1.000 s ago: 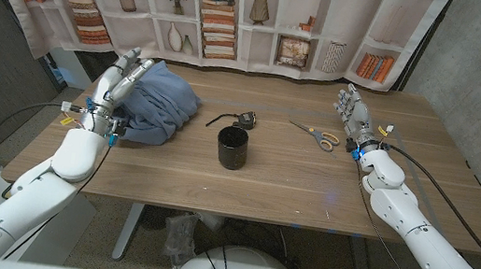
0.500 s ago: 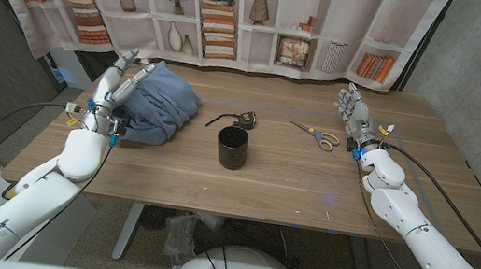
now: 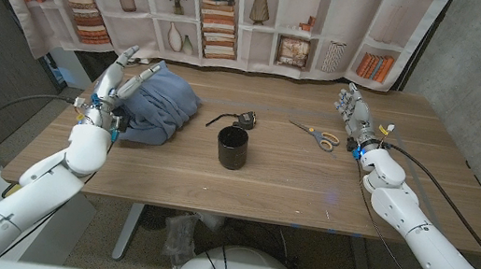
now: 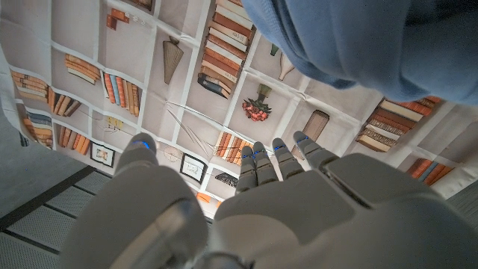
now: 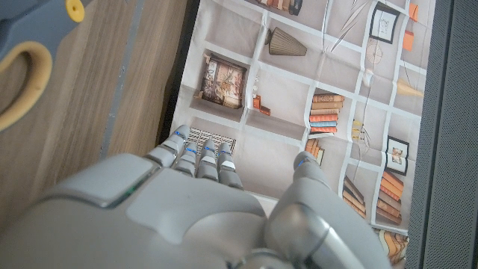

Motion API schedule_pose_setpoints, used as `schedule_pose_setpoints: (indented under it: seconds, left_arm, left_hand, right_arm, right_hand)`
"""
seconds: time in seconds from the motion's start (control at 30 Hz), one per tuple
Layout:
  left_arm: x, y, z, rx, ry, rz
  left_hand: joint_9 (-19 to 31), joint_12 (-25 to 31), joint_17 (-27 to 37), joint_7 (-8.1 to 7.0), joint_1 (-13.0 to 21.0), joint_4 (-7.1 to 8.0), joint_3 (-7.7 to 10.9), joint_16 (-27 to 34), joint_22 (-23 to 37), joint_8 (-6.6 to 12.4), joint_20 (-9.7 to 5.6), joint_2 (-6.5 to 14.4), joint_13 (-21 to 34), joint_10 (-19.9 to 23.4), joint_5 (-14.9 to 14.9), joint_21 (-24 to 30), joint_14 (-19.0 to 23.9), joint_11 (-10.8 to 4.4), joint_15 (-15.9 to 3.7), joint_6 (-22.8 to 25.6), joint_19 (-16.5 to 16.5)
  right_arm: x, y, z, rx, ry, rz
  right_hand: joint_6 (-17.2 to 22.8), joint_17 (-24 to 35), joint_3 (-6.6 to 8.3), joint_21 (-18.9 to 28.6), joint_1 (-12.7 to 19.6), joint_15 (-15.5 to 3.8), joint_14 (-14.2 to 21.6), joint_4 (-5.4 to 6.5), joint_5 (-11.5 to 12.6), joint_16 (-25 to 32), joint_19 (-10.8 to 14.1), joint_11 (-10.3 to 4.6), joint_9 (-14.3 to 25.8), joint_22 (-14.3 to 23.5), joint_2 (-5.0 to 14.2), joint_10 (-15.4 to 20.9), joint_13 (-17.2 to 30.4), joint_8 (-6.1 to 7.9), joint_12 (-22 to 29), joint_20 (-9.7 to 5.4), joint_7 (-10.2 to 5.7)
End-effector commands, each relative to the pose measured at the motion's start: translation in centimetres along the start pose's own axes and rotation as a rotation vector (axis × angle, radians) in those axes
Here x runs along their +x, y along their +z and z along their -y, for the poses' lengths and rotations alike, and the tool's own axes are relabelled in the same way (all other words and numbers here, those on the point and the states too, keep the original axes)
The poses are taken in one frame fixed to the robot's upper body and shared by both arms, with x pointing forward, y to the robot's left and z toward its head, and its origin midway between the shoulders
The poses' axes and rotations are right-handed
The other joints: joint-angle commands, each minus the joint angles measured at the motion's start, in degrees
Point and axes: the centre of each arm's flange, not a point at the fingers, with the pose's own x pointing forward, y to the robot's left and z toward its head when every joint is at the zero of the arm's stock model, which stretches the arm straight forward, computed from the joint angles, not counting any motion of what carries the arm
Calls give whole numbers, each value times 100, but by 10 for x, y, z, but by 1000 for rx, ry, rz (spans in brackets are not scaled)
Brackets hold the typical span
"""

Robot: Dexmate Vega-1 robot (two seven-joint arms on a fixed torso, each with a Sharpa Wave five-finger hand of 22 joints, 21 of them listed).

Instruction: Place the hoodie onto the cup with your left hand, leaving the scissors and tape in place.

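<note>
Background: behind the wooden table (image 3: 291, 175) hung a printed curtain (image 3: 239, 12) that showed bookshelves with books and vases.
Hoodie: the blue hoodie (image 3: 162, 103) lay in a crumpled heap on the table, at the robot's left, well apart from the cup.
Cup: the black cup (image 3: 232, 147) stood upright near the middle of the table, with its mouth open upward.
Tape: a small dark tape (image 3: 245, 117) with a loose strip lay just behind the cup, not touching it.
Scissors: the scissors (image 3: 317, 135) with yellow and grey handles lay flat between the cup and the right hand.
Left hand: the left hand (image 3: 121, 85) was at the left edge of the hoodie, its fingers (image 4: 258, 161) spread apart and stretched out; it gripped nothing that I could see.
Right hand: the right hand (image 3: 354, 117) stood near the scissors, fingers (image 5: 202, 161) straight and a little apart, holding nothing.
</note>
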Motion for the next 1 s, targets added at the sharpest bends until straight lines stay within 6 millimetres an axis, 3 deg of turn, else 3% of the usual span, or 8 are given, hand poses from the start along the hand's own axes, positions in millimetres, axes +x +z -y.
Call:
schedule_pose_setpoints:
  seconds: [0.03, 1.0]
  left_arm:
    - [8, 6, 3, 158, 10, -9]
    - [10, 12, 11, 358, 36, 6]
  left_hand:
    - [34, 39, 20, 2, 71, -47, 5, 18, 27, 22, -144, 8, 27, 73, 31, 22, 80, -1, -69, 72, 35]
    - [39, 35, 28, -36, 181, -92, -34, 23, 32, 36, -165, 33, 31, 159, 107, 21, 178, -67, -111, 197, 93]
  right_arm:
    - [0, 4, 2, -9, 5, 1]
    - [1, 10, 3, -18, -5, 0]
  right_hand:
    - [49, 14, -25, -34, 7, -6, 36, -9, -1, 17, 37, 4, 12, 6, 48, 39, 10, 7, 35, 23, 8]
    - [54, 15, -35, -82, 5, 0, 40, -15, -5, 12, 54, 10, 12, 8, 56, 46, 10, 5, 32, 26, 0]
